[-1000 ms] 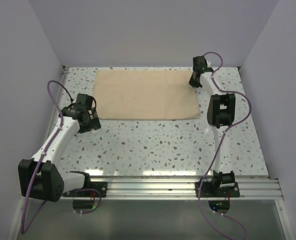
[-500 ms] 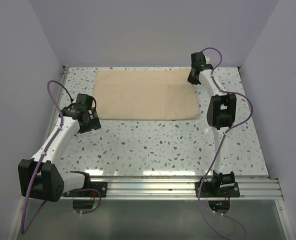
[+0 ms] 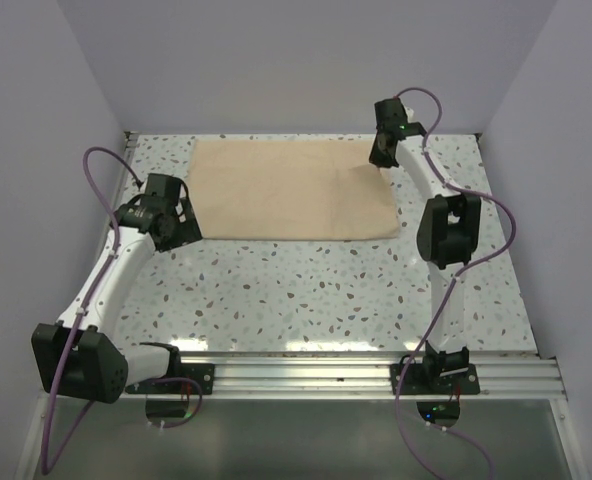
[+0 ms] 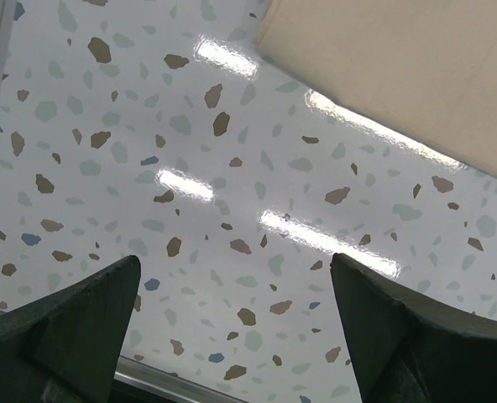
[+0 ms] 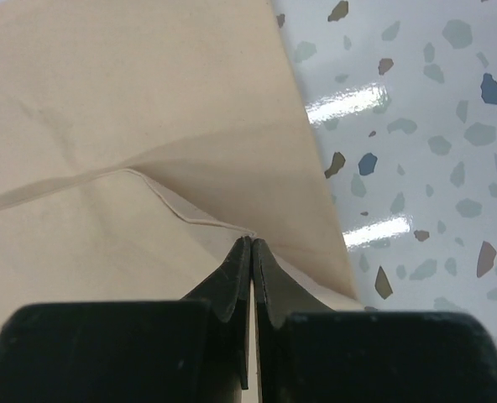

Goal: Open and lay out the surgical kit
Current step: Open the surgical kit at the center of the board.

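Observation:
The beige cloth wrap (image 3: 291, 190) lies folded flat at the back middle of the table. My right gripper (image 3: 376, 158) is at its far right corner, shut on a hemmed cloth edge (image 5: 181, 210), which it lifts a little so a ridge rises in the cloth. In the right wrist view the gripper (image 5: 252, 243) has its jaws pressed together on the fabric. My left gripper (image 3: 183, 222) is open and empty just off the wrap's near left corner (image 4: 400, 75); in the left wrist view the gripper (image 4: 236, 277) hangs over bare table. The steel tray and instruments are hidden.
The speckled terrazzo table (image 3: 326, 290) stretches from the wrap to the aluminium rail (image 3: 356, 370) at the near edge. A metal strip (image 3: 126, 160) runs along the left edge. Purple walls close in the sides and back.
My right gripper has moved back and up at the wrap's far right corner, raising the cloth edge. My left gripper has shifted back and closer to the wrap's near left corner.

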`<act>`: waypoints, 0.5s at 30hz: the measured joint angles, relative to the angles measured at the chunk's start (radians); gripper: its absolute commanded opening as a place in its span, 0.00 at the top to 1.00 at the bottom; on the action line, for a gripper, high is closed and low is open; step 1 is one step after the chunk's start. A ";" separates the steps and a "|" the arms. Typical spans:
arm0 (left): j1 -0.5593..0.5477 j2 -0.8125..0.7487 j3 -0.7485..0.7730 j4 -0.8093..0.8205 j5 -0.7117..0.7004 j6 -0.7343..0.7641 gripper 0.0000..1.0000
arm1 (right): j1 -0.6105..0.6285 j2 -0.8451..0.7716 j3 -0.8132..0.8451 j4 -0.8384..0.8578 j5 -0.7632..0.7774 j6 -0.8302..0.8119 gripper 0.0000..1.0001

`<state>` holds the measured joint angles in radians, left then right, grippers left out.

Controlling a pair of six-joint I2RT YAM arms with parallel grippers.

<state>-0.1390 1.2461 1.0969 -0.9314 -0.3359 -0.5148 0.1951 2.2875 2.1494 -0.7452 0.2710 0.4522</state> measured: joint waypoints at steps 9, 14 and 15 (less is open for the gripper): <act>-0.001 0.000 -0.007 0.012 0.038 -0.008 0.00 | 0.011 -0.116 -0.264 -0.043 -0.002 0.005 1.00; -0.001 -0.002 -0.034 0.030 0.050 -0.022 0.01 | 0.050 -0.180 -0.362 -0.056 -0.001 -0.001 0.85; -0.001 -0.002 -0.041 0.034 0.052 -0.024 0.01 | 0.056 -0.182 -0.362 -0.056 -0.001 -0.004 0.89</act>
<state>-0.1398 1.2438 1.0557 -0.8970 -0.2840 -0.5388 0.2512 2.1059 1.7874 -0.8013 0.2699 0.4480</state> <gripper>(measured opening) 0.994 0.186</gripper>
